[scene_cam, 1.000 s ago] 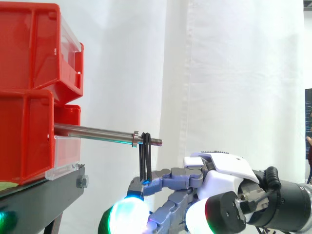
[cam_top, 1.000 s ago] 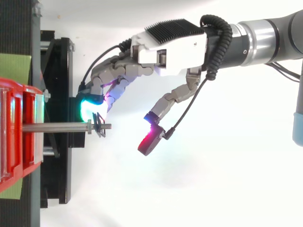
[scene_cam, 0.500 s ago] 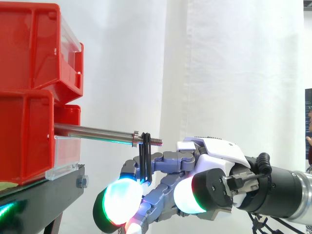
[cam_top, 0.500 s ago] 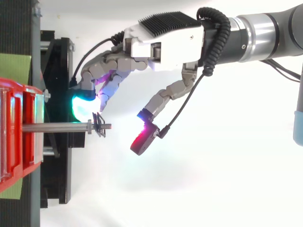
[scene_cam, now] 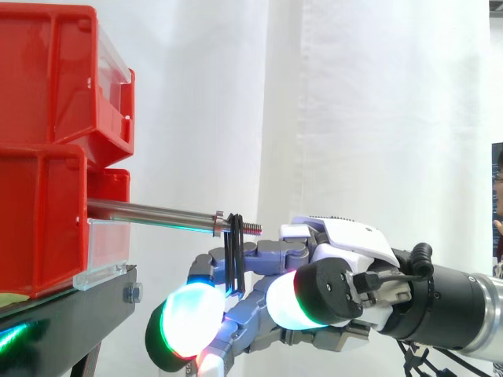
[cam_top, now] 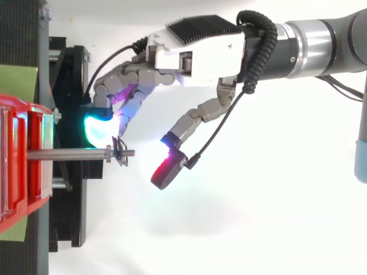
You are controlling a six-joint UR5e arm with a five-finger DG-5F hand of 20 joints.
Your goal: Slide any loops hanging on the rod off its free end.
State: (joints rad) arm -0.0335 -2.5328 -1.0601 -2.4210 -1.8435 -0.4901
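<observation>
A metal rod sticks out rightward from the red bins, ending in a threaded free tip. Thin black loops hang from it just past a nut, close to that tip; from above the loops sit near the rod's end. My hand comes in from the right, below rod height, open with its fingers spread. Some fingers reach behind the hanging loops. In the top view the hand has a cyan-glowing fingertip beside the rod and a red-glowing thumb pad out past the free end.
Stacked red bins rest on a black stand, with a clear plastic front below the rod. A white curtain hangs behind. The stand's black frame lies under the rod in the top view.
My hand has shifted left toward the bins, its fingers reaching further under and behind the loops. The thumb has risen and closer to the rod's tip. The loops stay put.
</observation>
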